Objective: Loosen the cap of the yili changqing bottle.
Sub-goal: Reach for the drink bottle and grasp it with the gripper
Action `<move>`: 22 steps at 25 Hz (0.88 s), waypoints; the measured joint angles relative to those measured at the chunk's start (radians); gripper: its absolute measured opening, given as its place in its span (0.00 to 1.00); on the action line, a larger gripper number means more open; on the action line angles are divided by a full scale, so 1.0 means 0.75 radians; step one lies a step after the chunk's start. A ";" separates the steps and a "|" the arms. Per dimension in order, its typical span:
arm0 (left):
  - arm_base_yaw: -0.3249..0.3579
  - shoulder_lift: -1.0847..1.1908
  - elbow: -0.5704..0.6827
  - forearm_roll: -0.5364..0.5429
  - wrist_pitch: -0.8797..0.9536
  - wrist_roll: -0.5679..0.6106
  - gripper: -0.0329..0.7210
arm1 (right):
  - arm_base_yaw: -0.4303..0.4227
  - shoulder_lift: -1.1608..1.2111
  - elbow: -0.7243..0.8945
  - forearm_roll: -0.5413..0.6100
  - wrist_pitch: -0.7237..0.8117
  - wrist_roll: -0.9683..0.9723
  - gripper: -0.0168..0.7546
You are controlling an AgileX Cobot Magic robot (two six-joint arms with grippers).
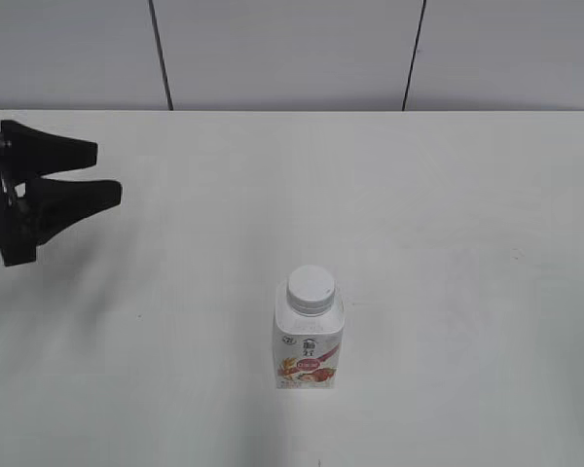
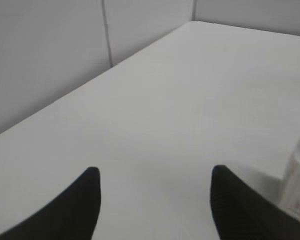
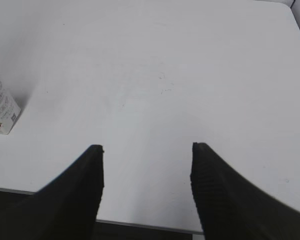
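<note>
The yili changqing bottle (image 1: 309,342) stands upright on the white table (image 1: 448,224), a little in front of the middle. It is squat and white with a strawberry label. Its white ribbed cap (image 1: 310,288) sits on the neck. My left gripper (image 1: 107,172) is open and empty at the far left, well away from the bottle. In the left wrist view the gripper (image 2: 155,172) is open and the bottle (image 2: 299,182) shows blurred at the right edge. My right gripper (image 3: 146,147) is open and empty; it is out of the exterior view. The bottle's base (image 3: 1,110) shows at the right wrist view's left edge.
A grey panelled wall (image 1: 292,53) stands behind the table's far edge. The table's near edge (image 3: 140,222) lies just below my right gripper in the right wrist view.
</note>
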 joint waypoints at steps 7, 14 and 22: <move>0.083 0.155 -0.001 0.124 -0.079 0.100 0.67 | 0.000 0.000 0.000 0.000 0.000 0.000 0.60; 0.067 0.345 -0.034 0.251 -0.218 0.233 0.89 | 0.000 0.000 0.000 0.000 0.000 0.000 0.60; -0.111 0.663 -0.261 0.345 -0.221 0.263 0.89 | 0.000 0.000 0.000 0.000 0.000 0.000 0.60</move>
